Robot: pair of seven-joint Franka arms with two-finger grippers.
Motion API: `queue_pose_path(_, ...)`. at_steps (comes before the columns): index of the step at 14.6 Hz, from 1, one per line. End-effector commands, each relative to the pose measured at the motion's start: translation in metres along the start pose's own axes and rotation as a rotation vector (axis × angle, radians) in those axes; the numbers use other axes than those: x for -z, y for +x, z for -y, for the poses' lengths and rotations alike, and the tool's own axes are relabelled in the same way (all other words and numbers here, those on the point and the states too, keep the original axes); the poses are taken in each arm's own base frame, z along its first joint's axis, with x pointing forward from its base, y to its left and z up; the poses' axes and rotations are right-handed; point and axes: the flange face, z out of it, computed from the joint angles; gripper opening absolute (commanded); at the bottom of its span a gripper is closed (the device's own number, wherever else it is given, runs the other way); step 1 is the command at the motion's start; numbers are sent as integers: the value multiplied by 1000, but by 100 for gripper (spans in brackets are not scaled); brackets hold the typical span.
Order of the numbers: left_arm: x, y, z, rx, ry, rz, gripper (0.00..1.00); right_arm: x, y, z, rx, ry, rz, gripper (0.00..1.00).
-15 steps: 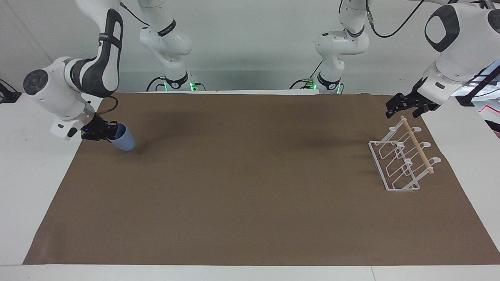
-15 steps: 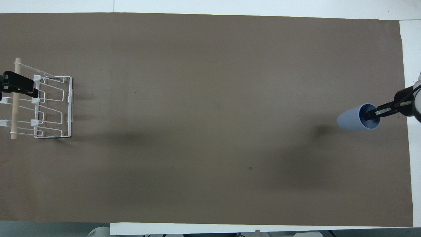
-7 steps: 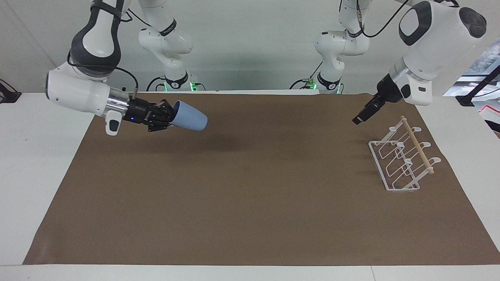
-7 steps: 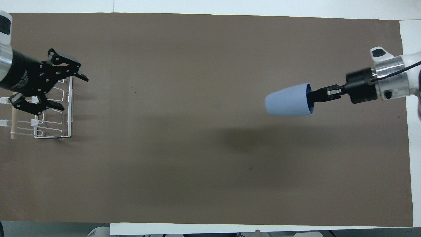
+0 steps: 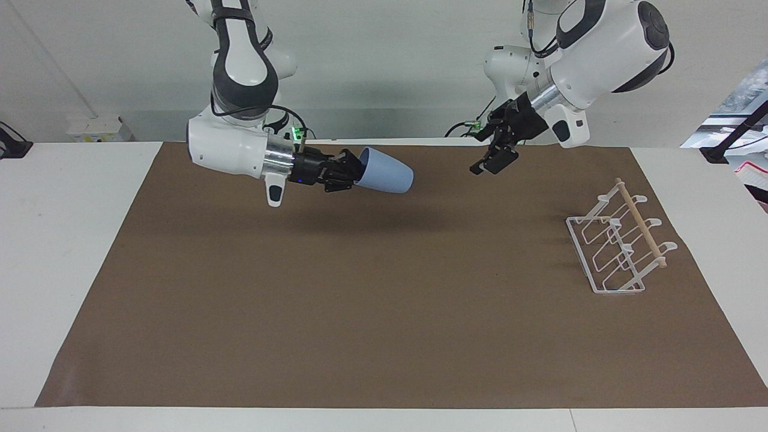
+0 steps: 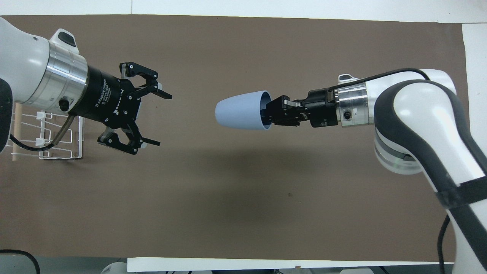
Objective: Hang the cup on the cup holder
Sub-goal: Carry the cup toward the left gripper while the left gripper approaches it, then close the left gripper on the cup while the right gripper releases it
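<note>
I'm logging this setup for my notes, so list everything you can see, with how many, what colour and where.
cup: one, light blue, lying sideways in the air over the mat, held at its rim, base pointing toward the left gripper.
cup holder: one, white wire with a light wooden rod on top, standing on the mat at the left arm's end of the table.
mat: one, brown, covering most of the table.
table: one, white, showing around the mat.
right gripper: one, black, shut on the cup's rim, over the mat.
left gripper: one, black, open and empty, over the mat between cup and cup holder, facing the cup.
</note>
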Motion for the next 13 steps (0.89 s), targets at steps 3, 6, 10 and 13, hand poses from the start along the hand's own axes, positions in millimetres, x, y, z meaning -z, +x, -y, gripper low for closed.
queue_pose_path(3, -27, -20, 3, 108, -68, 2, 100, -21, -18, 13, -72, 18, -12, 0)
queue_pose_path(6, -43, -16, -5, 141, -95, -8, 100, -21, -18, 13, -77, 18, -12, 0)
queue_pose_path(10, -81, -17, -2, 119, -88, -39, 100, -21, -18, 13, -80, 18, -12, 0)
queue_pose_path(13, -101, -25, -8, 118, -100, -44, 72, -21, -18, 13, -80, 18, -18, 0)
